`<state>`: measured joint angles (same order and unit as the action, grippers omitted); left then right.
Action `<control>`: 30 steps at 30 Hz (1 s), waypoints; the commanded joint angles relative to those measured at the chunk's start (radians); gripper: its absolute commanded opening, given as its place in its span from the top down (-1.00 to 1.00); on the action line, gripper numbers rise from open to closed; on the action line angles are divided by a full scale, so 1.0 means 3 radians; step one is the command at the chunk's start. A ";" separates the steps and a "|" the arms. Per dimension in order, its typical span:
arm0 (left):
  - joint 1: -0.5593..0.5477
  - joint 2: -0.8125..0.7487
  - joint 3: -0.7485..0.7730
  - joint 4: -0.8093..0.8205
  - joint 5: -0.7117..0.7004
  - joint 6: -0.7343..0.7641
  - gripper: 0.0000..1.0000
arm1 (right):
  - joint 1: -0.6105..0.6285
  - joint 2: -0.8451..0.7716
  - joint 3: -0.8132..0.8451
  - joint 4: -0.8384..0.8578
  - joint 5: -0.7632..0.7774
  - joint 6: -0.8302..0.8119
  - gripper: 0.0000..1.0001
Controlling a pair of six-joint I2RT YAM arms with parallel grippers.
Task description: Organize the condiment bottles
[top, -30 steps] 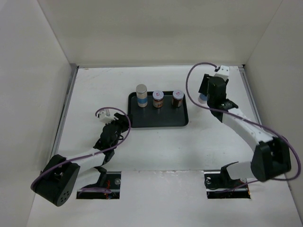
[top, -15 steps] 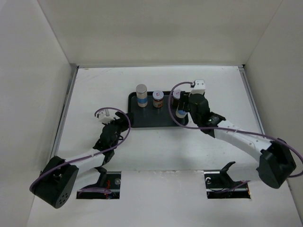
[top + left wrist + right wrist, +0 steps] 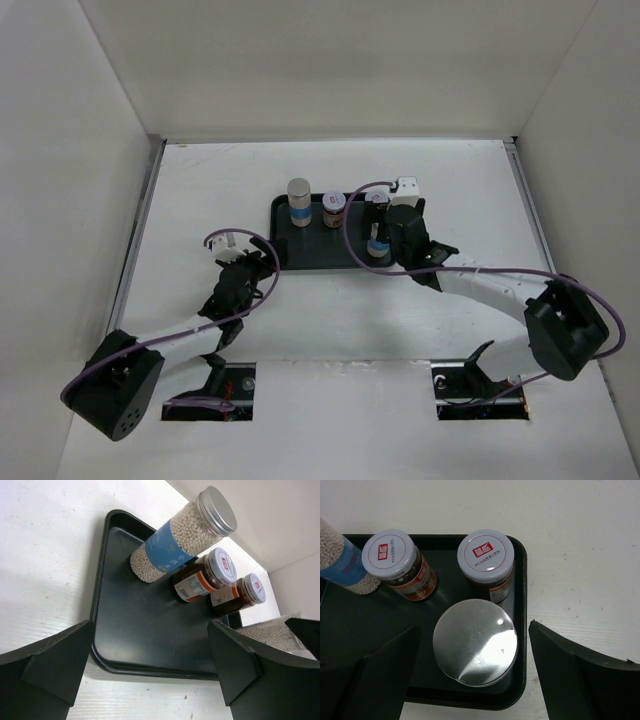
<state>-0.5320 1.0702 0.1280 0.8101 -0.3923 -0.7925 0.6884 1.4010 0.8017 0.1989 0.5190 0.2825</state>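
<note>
On the black tray stand a tall whitish bottle with a blue band and two short brown jars with white lids, in a row along its back. A second tall bottle, seen from above as a silver cap, stands at the tray's front right corner. My right gripper hangs open over it, with a gap on both sides of the cap. My left gripper is open and holds nothing, just off the tray's near left corner.
White walls close the table on three sides. A metal rail runs along the left edge. The right arm reaches across from the right, its purple cable looping above the tray.
The right arm swung from the back right over to the tray with the tall bottle, set it at the front right corner and opened. The left gripper opened wide, hardly moving.
</note>
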 commanded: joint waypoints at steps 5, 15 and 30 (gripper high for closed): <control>-0.0147 -0.0050 0.0136 0.0051 -0.0042 0.0075 -1.00 | 0.0055 -0.0584 -0.0049 0.0171 0.0248 0.0045 -1.00; -0.0346 0.0058 0.0713 -0.1078 -0.0093 -0.0002 -1.00 | -0.0491 -0.1561 -0.0514 -0.0167 0.0576 0.0597 -1.00; -0.0183 -0.0111 0.1097 -0.1810 -0.0144 0.0070 -1.00 | -0.1075 -0.0800 -0.0535 -0.0091 0.0530 0.1047 -1.00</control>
<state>-0.6014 1.0687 0.4007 0.2783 -0.4168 -0.7921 0.3813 1.1206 0.6136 0.1196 0.6685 0.5625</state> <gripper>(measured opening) 0.997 0.998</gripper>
